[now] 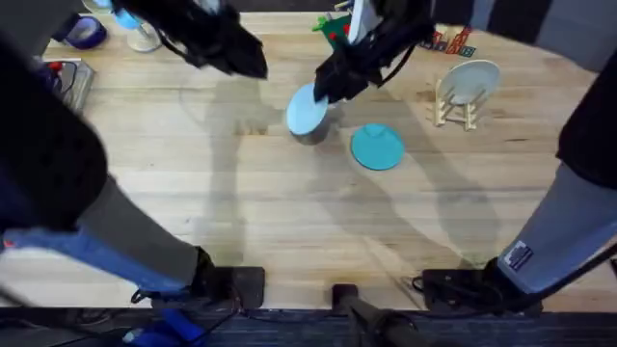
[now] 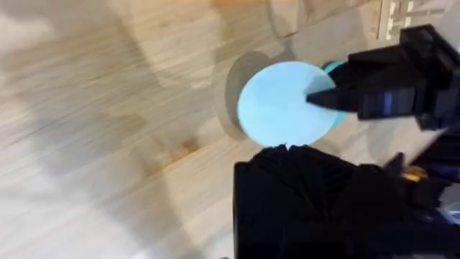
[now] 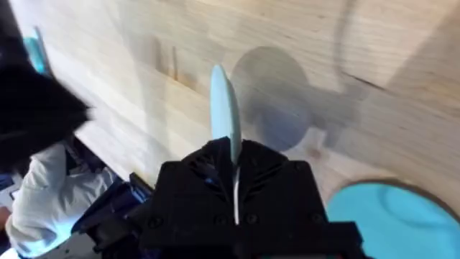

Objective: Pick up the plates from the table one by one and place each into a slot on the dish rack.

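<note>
Pale blue plate point(image 1: 307, 109) is hanging above the desk point(image 1: 241, 212), clenched edge-on by the right fingers point(image 3: 235, 155); the teal plate point(image 1: 376, 147) is lying flat beside it. Left fingers' state: closed.

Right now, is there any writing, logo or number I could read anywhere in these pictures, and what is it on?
None can be read.
A white patch on the grey sleeve at the table's lower right edge: too small and blurred to read.
The coloured blocks behind the dish rack: any markings are too small to tell.
</note>
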